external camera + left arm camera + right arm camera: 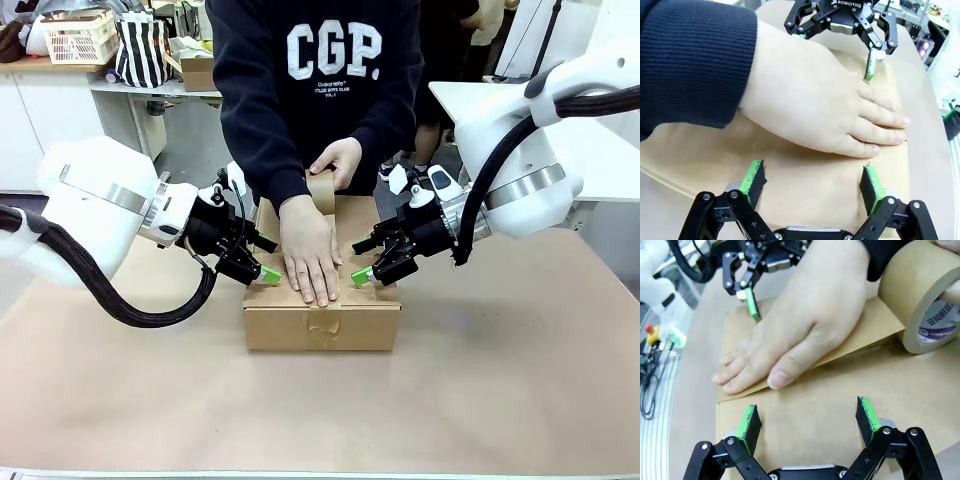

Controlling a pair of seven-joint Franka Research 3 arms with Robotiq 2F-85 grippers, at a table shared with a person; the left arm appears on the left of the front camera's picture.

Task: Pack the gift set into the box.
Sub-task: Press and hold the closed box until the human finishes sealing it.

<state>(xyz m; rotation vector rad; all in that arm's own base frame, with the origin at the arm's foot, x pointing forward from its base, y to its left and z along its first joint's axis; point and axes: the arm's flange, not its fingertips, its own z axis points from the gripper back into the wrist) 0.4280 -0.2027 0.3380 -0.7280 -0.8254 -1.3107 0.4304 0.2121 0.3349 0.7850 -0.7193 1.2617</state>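
Observation:
The box (320, 322) stands in the middle of the table with its top flaps folded down. A person's hand (308, 258) lies flat on the flaps and smooths a strip of brown tape along the seam. The other hand holds the tape roll (322, 190) at the box's far edge; the roll (925, 300) looms large in the right wrist view. My left gripper (268, 272) rests open on the left part of the box top (810, 185). On the right part my right gripper (364, 275) is open too, above the flap (810, 415). The gift set is hidden.
Brown paper covers the table (520, 380). The person (320, 80) stands close at the far edge. Behind are a counter with a basket (80, 38) and a striped bag (140, 50). A white table (600, 160) stands at the right.

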